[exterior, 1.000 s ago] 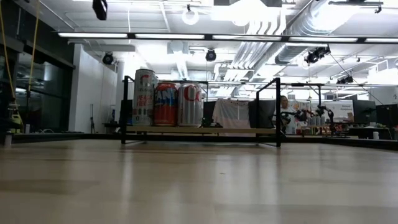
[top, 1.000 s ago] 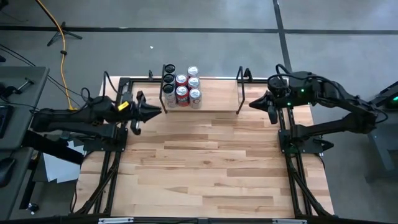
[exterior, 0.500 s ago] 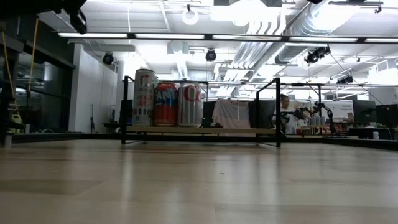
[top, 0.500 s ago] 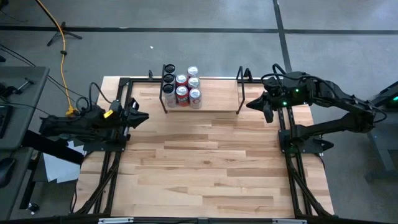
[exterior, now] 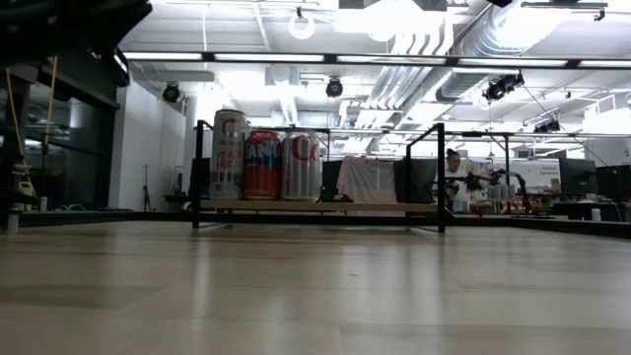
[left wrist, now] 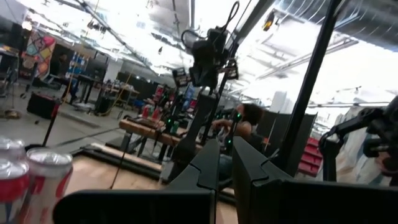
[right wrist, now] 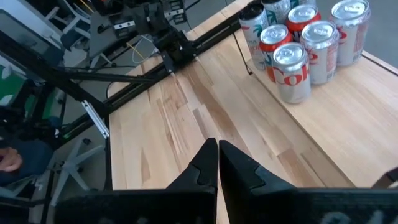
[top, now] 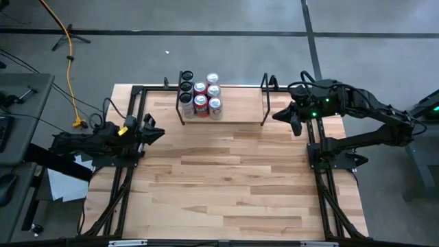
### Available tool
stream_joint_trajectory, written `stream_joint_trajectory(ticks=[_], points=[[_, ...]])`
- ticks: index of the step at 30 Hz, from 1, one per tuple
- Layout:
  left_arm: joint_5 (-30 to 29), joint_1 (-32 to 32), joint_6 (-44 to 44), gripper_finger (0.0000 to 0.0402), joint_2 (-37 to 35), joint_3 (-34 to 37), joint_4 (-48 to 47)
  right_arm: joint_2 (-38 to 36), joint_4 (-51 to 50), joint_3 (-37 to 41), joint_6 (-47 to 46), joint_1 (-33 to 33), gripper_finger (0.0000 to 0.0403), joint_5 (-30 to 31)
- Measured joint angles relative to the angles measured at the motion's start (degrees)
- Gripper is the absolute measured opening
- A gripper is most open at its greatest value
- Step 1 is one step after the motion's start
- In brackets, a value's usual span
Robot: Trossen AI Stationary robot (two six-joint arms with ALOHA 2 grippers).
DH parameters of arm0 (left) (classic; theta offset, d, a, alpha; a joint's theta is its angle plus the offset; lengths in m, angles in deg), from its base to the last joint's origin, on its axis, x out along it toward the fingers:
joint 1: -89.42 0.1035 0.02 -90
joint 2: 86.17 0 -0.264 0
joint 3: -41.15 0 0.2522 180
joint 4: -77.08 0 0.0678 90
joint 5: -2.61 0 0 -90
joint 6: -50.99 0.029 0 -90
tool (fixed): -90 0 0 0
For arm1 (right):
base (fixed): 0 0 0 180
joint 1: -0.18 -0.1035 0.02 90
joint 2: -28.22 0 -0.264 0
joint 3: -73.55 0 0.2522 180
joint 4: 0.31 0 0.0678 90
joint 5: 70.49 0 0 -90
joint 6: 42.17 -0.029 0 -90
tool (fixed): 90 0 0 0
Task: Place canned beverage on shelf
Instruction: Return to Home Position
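Fingers nearly touching, empty, on both: left gripper at the table edge, right gripper just beside the shelf. Cans stand clustered on its left end. Risk: the right arm swinging inward could clip an upright and jolt them.

The high camera looks straight down on the whole table; the low one sits at tabletop level, facing the shelf and the room behind. Each wrist camera looks forward from its arm, nearer in. All four share the cans
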Motion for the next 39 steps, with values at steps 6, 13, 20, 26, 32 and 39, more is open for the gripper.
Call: stream_joint_trajectory(ticks=[6, 13, 20, 26, 32, 39], points=[[-0.45, 0.02, -2.53, 0.0, 0.17, 2.93, 2.19, -1.29, -4.91, 0.0, 2.27, 0.0, 0.0, -1.8], [-0.52, 0.02, -1.14, 0.0, 0.21, 2.89, -2.9, -7.34, -10.76, 0.0, 8.01, 0.0, 0.0, -1.99], [-0.45, 0.02, 0.07, 0.0, 0.23, 2.89, -5.52, -21.05, -7.69, 5.95, 9.62, 0.0, 0.0, -2.22], [-0.41, 0.02, 0.09, 0.0, 0.23, 2.89, -5.76, -34.49, 23.53, 30.22, 9.02, 0.02, 0.0, -4.04], [-0.33, 0.02, 0.12, 0.0, 0.23, 2.89, -5.75, -34.77, 58.64, 51.44, 10.64, 0.0, 0.0, -9.59], [-0.28, 0.02, 0.12, 0.0, 0.23, 2.89, -5.73, -36.63, 60.58, 62.3, 7.1, 0.0, 0.0, -9.04]])
